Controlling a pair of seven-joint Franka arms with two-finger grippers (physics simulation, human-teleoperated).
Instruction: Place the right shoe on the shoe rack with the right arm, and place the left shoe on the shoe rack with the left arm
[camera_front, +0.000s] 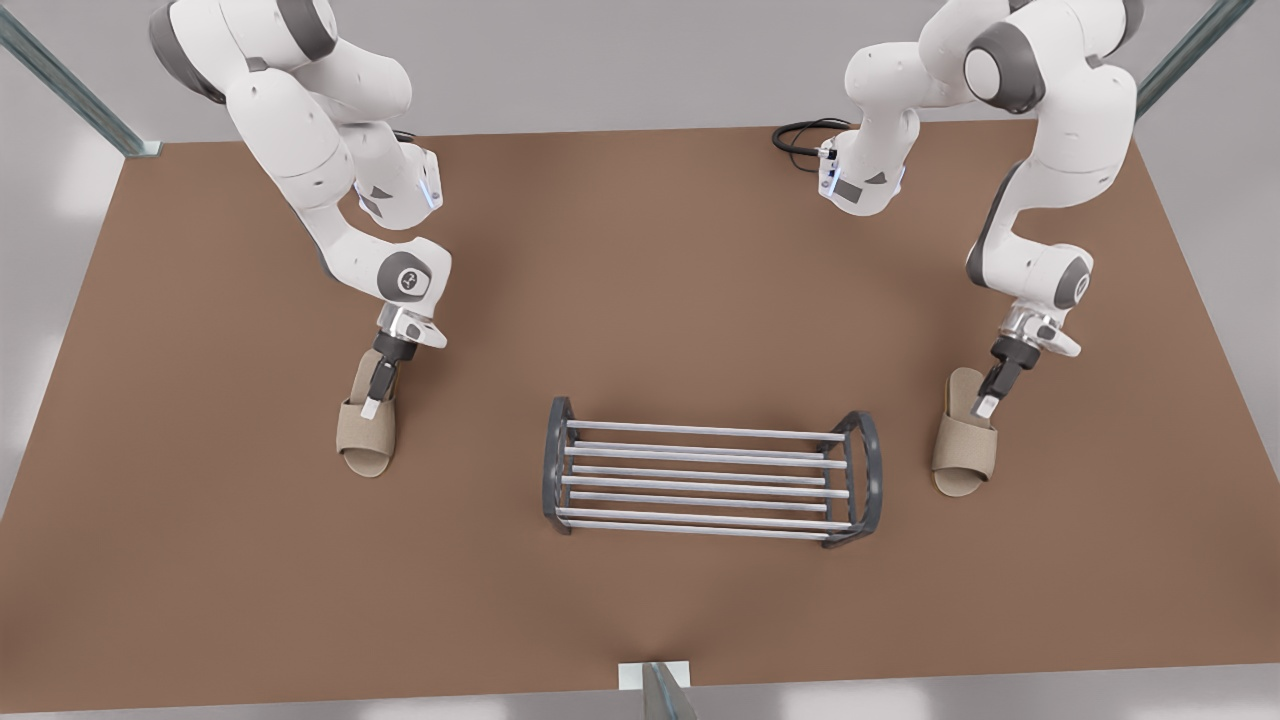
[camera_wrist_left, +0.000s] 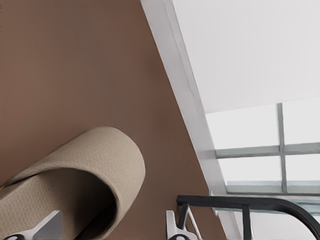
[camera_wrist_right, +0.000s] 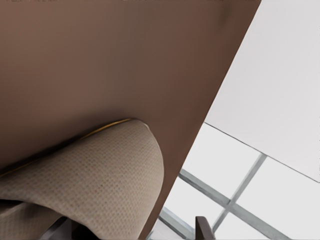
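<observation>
Both grippers down at their slippers, rack between them bare

At the front view's left, the right gripper (camera_front: 372, 405) sits on the right shoe (camera_front: 366, 445), a beige slipper flat on the table (camera_front: 640, 250). I cannot tell whether it grips, since its tip is buried in the upper. The shoe rack (camera_front: 700, 480) stands mid-table. At the right, the left gripper (camera_front: 985, 405) straddles the left shoe (camera_front: 962, 450), spread, with one finger (camera_wrist_left: 172, 227) clear of the fabric. A shallow pinch on the soft upper could slip, and the slipper could snag the nearby end hoop.
</observation>
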